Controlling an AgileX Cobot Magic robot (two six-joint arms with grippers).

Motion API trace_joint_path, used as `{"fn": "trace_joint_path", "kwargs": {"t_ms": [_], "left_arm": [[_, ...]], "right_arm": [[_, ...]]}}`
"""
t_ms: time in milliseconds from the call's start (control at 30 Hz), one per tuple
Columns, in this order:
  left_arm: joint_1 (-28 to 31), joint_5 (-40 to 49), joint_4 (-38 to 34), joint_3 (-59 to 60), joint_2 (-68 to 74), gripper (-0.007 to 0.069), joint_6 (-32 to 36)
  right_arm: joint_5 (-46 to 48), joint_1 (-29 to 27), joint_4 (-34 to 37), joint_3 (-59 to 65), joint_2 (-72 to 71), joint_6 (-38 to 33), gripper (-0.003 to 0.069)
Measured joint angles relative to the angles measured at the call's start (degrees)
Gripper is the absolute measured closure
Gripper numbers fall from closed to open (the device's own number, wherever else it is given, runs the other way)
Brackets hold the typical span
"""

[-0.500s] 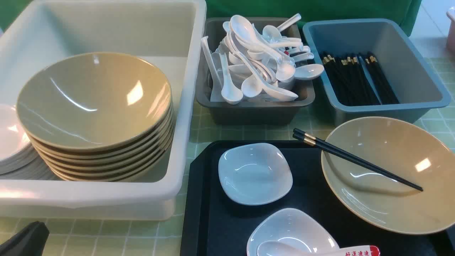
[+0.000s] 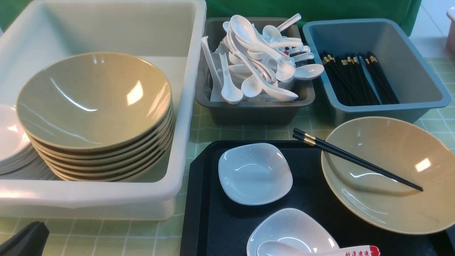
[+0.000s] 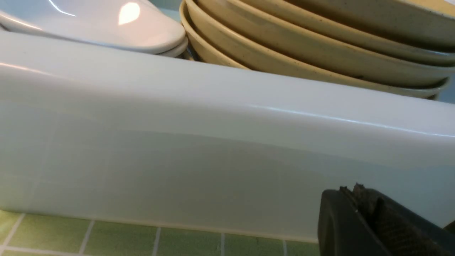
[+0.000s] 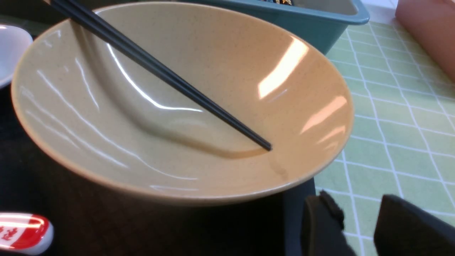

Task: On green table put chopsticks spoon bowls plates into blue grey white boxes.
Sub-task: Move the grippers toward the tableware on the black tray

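Thin black gold-banded chopsticks [image 2: 355,161] are laid across the wide glossy tan bowl [image 2: 391,209] at the right edge of the flat black tray [image 2: 213,227] on the pale green gridded desk [image 2: 106,236]. The left jaws are pressed together; the right jaws are held apart, empty.

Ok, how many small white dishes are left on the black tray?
2. The far dish sits empty on the black tray; the near dish at the frame's bottom edge holds the spoon. The tray is cut off there, so more may be hidden.
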Motion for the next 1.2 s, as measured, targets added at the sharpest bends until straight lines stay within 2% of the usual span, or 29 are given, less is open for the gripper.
{"fn": "trace_joint_path", "kwargs": {"t_ms": [467,767,900,1000,1033,1133,1167,1200], "left_arm": [[0.0,-0.3,0.0,0.0,0.0,0.0626,0.0],[0.0,-6.9,-6.5,0.1,0.0,0.0626,0.0],[0.0,-11.0,-9.5,0.1,0.0,0.0626,-1.1],[0.0,-15.0,-13.0,0.1,0.0,0.0626,-2.4],[0.0,-18.8,-15.8,0.1,0.0,0.0626,-3.4],[0.0,-26.8,-20.1,0.1,0.0,0.0626,-4.5],[0.0,-27.4,-20.4,0.1,0.0,0.0626,-4.6],[0.0,-32.9,-22.3,0.1,0.0,0.0626,-5.8]], "right_arm": [[0.0,0.0,0.0,0.0,0.0,0.0,0.0424],[0.0,0.0,0.0,0.0,0.0,-0.4,0.0424],[-5.2,0.0,0.6,0.8,0.0,-1.2,0.0424],[-11.8,0.0,1.0,1.2,0.0,3.2,0.0424],[-17.6,0.0,1.2,1.2,0.0,8.7,0.0424],[-25.9,0.0,1.4,1.2,0.0,20.9,0.0424],[-27.2,0.0,1.4,1.2,0.0,21.6,0.0424],[-32.1,0.0,1.6,1.2,0.0,25.7,0.0424]]}}
